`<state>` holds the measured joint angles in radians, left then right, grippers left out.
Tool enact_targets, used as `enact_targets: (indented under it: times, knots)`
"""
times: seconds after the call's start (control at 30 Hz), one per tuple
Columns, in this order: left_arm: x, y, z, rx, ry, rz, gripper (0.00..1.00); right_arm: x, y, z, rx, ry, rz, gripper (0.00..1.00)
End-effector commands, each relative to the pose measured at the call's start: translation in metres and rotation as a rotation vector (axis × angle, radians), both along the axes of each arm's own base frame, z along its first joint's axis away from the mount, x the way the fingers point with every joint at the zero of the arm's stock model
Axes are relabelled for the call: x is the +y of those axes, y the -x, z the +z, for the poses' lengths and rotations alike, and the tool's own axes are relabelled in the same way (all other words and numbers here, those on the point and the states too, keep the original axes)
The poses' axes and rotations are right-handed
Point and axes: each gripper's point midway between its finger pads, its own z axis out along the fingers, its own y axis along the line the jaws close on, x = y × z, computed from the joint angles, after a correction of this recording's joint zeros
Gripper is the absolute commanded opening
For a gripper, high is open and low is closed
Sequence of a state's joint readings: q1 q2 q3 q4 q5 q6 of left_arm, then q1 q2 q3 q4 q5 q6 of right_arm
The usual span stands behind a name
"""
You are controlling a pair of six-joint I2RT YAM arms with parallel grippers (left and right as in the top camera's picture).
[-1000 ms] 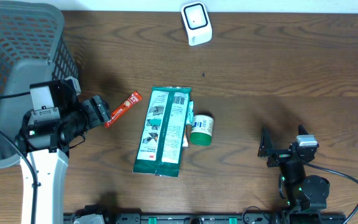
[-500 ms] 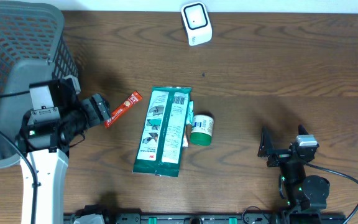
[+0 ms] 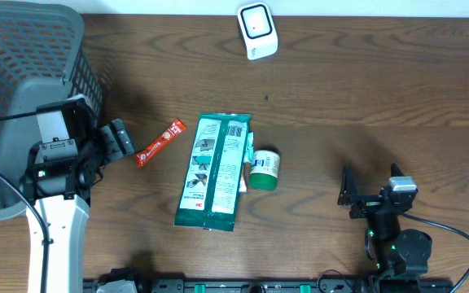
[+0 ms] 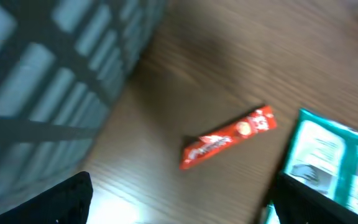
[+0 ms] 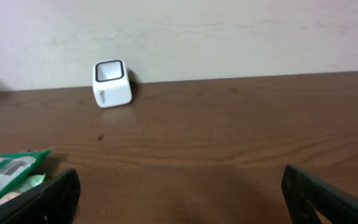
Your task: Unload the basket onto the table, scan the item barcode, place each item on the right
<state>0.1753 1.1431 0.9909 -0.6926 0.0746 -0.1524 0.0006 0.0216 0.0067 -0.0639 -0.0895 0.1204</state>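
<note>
Lining up on the red snack stick (image 3: 159,142), lying flat just at three o'clock of the left gripper (image 3: 120,137), spread wide and empty. Pinch mid-length across the narrow width, leaving print clear for the white scanner (image 3: 256,31) at twelve o'clock.
</note>
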Motion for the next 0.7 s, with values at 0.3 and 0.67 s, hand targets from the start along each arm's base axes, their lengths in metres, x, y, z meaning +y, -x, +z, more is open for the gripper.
enact_targets:
  times: [0.3,0.67]
  knots:
    - [0.022,-0.009,-0.015,0.074,-0.147,-0.033,0.91,-0.002,0.000,-0.001,0.009,-0.066,-0.013,0.99]
    - [-0.039,-0.031,-0.013,0.005,-0.033,-0.310,0.67,-0.002,0.000,-0.001,0.009,-0.066,-0.013,0.99]
